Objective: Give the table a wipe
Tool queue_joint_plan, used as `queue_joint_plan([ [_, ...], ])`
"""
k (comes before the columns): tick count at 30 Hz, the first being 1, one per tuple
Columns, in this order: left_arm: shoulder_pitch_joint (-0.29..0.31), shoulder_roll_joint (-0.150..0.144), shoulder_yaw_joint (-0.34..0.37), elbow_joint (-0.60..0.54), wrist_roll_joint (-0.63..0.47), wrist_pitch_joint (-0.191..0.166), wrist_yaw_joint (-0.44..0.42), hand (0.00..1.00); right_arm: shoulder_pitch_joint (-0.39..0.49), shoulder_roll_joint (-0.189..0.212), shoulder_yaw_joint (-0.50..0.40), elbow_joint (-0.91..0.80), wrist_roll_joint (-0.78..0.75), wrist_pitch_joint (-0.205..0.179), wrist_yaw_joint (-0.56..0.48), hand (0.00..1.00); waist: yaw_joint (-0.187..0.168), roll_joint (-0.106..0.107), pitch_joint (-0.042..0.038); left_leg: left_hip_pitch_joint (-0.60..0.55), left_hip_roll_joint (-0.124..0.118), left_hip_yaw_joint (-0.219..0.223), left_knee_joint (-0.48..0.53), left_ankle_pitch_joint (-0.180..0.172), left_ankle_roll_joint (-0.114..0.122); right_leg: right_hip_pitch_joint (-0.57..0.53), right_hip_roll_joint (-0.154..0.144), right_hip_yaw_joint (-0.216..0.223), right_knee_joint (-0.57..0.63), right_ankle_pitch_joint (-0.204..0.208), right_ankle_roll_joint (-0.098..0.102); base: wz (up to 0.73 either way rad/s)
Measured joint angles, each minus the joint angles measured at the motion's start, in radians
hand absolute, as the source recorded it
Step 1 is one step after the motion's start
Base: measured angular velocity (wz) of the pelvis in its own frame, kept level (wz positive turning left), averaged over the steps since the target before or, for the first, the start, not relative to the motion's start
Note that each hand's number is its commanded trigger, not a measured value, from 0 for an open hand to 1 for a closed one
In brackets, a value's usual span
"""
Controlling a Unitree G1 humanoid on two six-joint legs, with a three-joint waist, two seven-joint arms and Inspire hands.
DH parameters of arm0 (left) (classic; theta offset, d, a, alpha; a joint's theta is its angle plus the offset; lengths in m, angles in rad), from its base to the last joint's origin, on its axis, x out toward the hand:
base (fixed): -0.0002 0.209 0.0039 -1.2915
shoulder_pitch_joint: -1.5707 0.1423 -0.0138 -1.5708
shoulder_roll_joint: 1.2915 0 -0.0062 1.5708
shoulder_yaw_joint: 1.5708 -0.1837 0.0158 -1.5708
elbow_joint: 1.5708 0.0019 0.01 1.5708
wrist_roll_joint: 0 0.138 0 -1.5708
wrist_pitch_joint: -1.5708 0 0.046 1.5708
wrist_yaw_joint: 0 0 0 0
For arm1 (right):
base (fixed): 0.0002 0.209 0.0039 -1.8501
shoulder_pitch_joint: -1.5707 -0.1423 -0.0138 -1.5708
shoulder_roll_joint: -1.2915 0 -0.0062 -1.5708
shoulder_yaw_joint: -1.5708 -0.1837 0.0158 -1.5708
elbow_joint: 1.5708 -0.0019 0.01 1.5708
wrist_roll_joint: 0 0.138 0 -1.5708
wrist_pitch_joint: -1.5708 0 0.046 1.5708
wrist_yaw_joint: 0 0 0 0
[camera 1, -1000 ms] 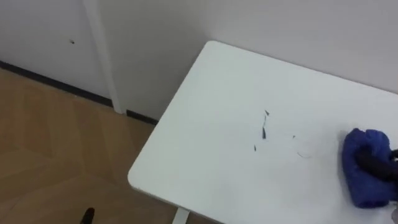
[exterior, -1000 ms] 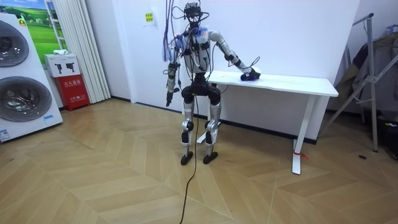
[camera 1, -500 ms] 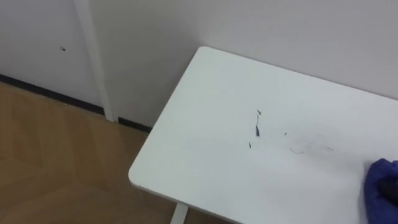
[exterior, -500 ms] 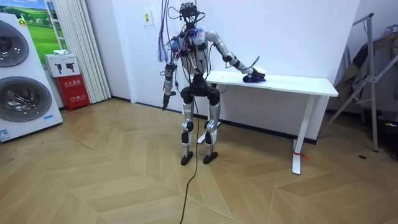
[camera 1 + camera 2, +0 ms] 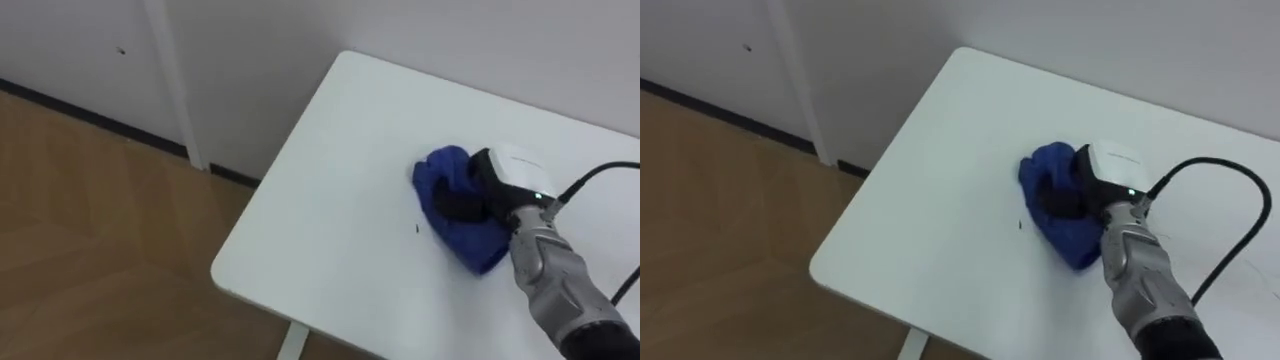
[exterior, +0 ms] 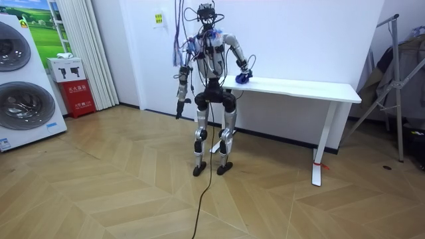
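The right hand (image 5: 508,178) has swept the blue cloth (image 5: 472,245) in from the right edge of the eye view half a second ago to the middle of the white worktop (image 5: 320,220), over the spot where a cluster of dark scribbles showed before. Of those scribbles, one small dark mark (image 5: 417,228) can be seen, just beside the cloth's left edge. In the room view the arm that was stretched far along the worktop is now drawn back toward the end nearest the robot.

The dark fingers (image 5: 462,208) are curled down into the bunched folds of the cloth and grip it, with the pale back of the hand turned upward. The cloth lies crumpled flat on the worktop, one lobe reaching toward the wall and another trailing toward the near edge, well in from the corner.

The robot stands upright on the wood floor (image 6: 133,192) at the end of the worktop on the room view's left, its right arm bent over the surface. Its left hand (image 6: 178,111) hangs at its side, away from the worktop. A washing machine (image 6: 23,86) and a red box (image 6: 78,93) stand against the wall on the room view's left, well apart from the robot.
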Motion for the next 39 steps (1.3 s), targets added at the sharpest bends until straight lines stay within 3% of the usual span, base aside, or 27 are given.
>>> queue_joint_plan([
  [2, -0.008, -0.001, 0.0, 0.007, 0.0, -0.004, 0.001, 0.0, 0.016, 0.0, -0.032, 0.038, 0.034, -0.032, -0.025, 1.0, -0.019, 0.001, 0.0003, 0.005, -0.002, -0.009, -0.001, 0.0, 0.0, 0.014, -0.004, -0.017, 0.001, -0.007, 0.011, 0.44],
  [5, -0.013, 0.0, 0.008, 0.013, 0.003, -0.007, 0.007, 0.0, 0.051, 0.004, -0.105, 0.117, 0.094, -0.085, -0.075, 1.0, -0.034, 0.01, -0.0058, 0.017, -0.004, -0.01, -0.004, -0.007, 0.011, 0.034, -0.018, -0.025, 0.003, -0.014, 0.023, 0.33],
  [8, -0.012, -0.002, 0.058, 0.01, 0.047, -0.006, 0.011, 0.0, 0.117, 0.004, -0.21, 0.17, 0.184, -0.13, -0.118, 1.0, -0.054, 0.009, -0.0075, 0.018, -0.008, -0.012, -0.003, -0.01, 0.016, 0.051, -0.021, -0.037, 0.003, -0.017, 0.029, 0.29],
  [9, -0.005, -0.005, 0.084, -0.006, 0.058, -0.001, 0.012, 0.0, 0.133, 0.004, -0.253, 0.202, 0.221, -0.144, -0.128, 1.0, -0.069, 0.006, -0.012, 0.019, -0.009, -0.012, 0.001, -0.012, 0.019, 0.057, -0.023, -0.036, 0.004, -0.019, 0.032, 0.16],
  [11, 0.01, -0.007, 0.111, -0.016, 0.067, 0.003, 0.012, 0.0, 0.147, 0.001, -0.318, 0.255, 0.271, -0.144, -0.132, 1.0, -0.089, 0.005, -0.0163, 0.029, -0.012, -0.012, 0.009, -0.012, 0.02, 0.07, -0.026, -0.039, 0.004, -0.021, 0.035, 0.11],
  [12, 0.013, -0.009, 0.128, -0.016, 0.069, 0.007, 0.012, 0.0, 0.158, 0.001, -0.361, 0.284, 0.291, -0.145, -0.137, 1.0, -0.109, 0.005, -0.0203, 0.034, -0.013, -0.017, 0.01, -0.014, 0.022, 0.08, -0.028, -0.047, 0.004, -0.023, 0.038, 0.15],
  [14, 0.016, -0.025, 0.162, -0.02, 0.075, 0.008, 0.015, 0.0, 0.195, -0.006, -0.417, 0.294, 0.293, -0.146, -0.144, 1.0, -0.117, 0.008, -0.0298, 0.036, -0.015, -0.019, 0.008, -0.016, 0.025, 0.083, -0.03, -0.046, 0.003, -0.023, 0.04, 0.06],
  [17, 0.014, -0.034, 0.157, -0.021, 0.079, 0.007, 0.035, 0.0, 0.229, -0.012, -0.423, 0.296, 0.294, -0.145, -0.165, 1.0, -0.131, 0.013, -0.0318, 0.057, -0.016, -0.018, 0.009, -0.017, 0.026, 0.103, -0.03, -0.04, 0.004, -0.022, 0.041, -0.05],
  [19, 0.01, -0.038, 0.132, -0.018, 0.078, 0.006, 0.056, 0.0, 0.221, -0.003, -0.409, 0.294, 0.294, -0.13, -0.176, 1.0, -0.126, 0.019, -0.0312, 0.075, -0.015, -0.011, 0.005, -0.018, 0.027, 0.115, -0.028, -0.038, 0.005, -0.022, 0.041, -0.14],
  [22, -0.016, -0.047, 0.074, 0.013, 0.066, 0.001, 0.06, 0.0, 0.148, 0.02, -0.364, 0.287, 0.297, -0.057, -0.184, 1.0, -0.094, 0.033, -0.0292, 0.088, -0.007, 0.023, 0.004, -0.021, 0.024, 0.101, -0.017, 0.009, 0.02, -0.019, 0.037, -0.47],
  [23, -0.028, -0.056, 0.064, 0.025, 0.058, 0.001, 0.063, 0.0, 0.111, 0.031, -0.328, 0.285, 0.294, -0.021, -0.181, 1.0, -0.069, 0.034, -0.027, 0.087, 0.0, 0.052, 0.004, -0.022, 0.019, 0.086, -0.011, 0.021, 0.025, -0.012, 0.027, -0.8],
  [24, -0.046, -0.058, 0.045, 0.05, 0.058, 0.002, 0.067, 0.0, 0.069, 0.043, -0.276, 0.259, 0.272, 0.027, -0.164, 1.0, -0.042, 0.034, -0.0223, 0.084, 0.004, 0.083, 0.003, -0.021, 0.012, 0.064, -0.002, 0.048, 0.037, -0.007, 0.018, -0.86],
  [25, -0.053, -0.059, 0.037, 0.057, 0.058, 0.003, 0.067, 0.0, 0.052, 0.051, -0.241, 0.229, 0.253, 0.047, -0.147, 1.0, -0.026, 0.033, -0.0209, 0.081, 0.004, 0.099, 0.002, -0.02, 0.01, 0.048, 0.003, 0.067, 0.044, -0.004, 0.014, -0.87],
  [26, -0.063, -0.066, 0.036, 0.065, 0.055, 0.009, 0.067, 0.0, 0.012, 0.06, -0.168, 0.175, 0.216, 0.063, -0.105, 1.0, -0.007, 0.034, -0.017, 0.073, 0.006, 0.103, 0.002, -0.018, 0.007, 0.027, 0.01, 0.075, 0.05, 0.002, 0.003, -0.71],
  [27, -0.071, -0.067, 0.024, 0.063, 0.04, 0.015, 0.066, 0.0, -0.042, 0.088, -0.099, 0.146, 0.186, 0.059, -0.067, 1.0, 0.002, 0.032, -0.0069, 0.064, 0.007, 0.106, 0.002, -0.015, 0.002, 0.01, 0.017, 0.09, 0.053, 0.006, -0.004, -0.49],
  [29, -0.091, -0.069, 0.015, 0.062, 0.033, 0.017, 0.061, 0.0, -0.095, 0.124, -0.053, 0.137, 0.158, 0.026, -0.025, 1.0, 0.014, 0.031, 0.0127, 0.052, 0.008, 0.099, 0.003, -0.011, -0.006, -0.008, 0.016, 0.095, 0.052, 0.004, -0.009, 0.06],
  [31, -0.09, -0.068, 0.003, 0.043, 0.02, 0.016, 0.052, 0.0, -0.117, 0.133, -0.029, 0.136, 0.155, 0.002, -0.007, 1.0, 0.032, 0.028, 0.0104, 0.03, 0.006, 0.082, 0.006, -0.008, -0.008, -0.024, 0.017, 0.087, 0.049, 0.001, -0.009, 0.34],
  [34, -0.026, -0.06, 0.008, 0.019, 0.019, 0.014, 0.049, 0.0, -0.067, 0.12, -0.04, 0.136, 0.135, -0.054, -0.034, 1.0, 0.013, 0.027, 0.0051, 0.031, 0.007, 0.057, 0.006, 0.0, -0.006, -0.005, 0.011, 0.051, 0.034, -0.001, -0.007, 0.34],
  [36, 0.018, -0.063, 0.047, 0.019, 0.022, 0.016, 0.046, 0.0, 0.02, 0.118, -0.124, 0.143, 0.134, -0.129, -0.084, 1.0, -0.029, 0.022, 0.001, 0.033, 0.002, 0.049, 0.009, 0.0, -0.006, 0.018, -0.001, 0.029, 0.018, -0.009, 0.005, 0.44],
  [39, 0.042, -0.063, 0.121, 0.003, 0.054, 0.012, 0.043, 0.0, 0.145, 0.117, -0.261, 0.153, 0.167, -0.181, -0.16, 1.0, -0.072, 0.01, -0.0058, 0.048, -0.007, 0.052, 0.01, 0.0, -0.006, 0.05, -0.016, 0.022, 0.008, -0.019, 0.02, 0.32],
])
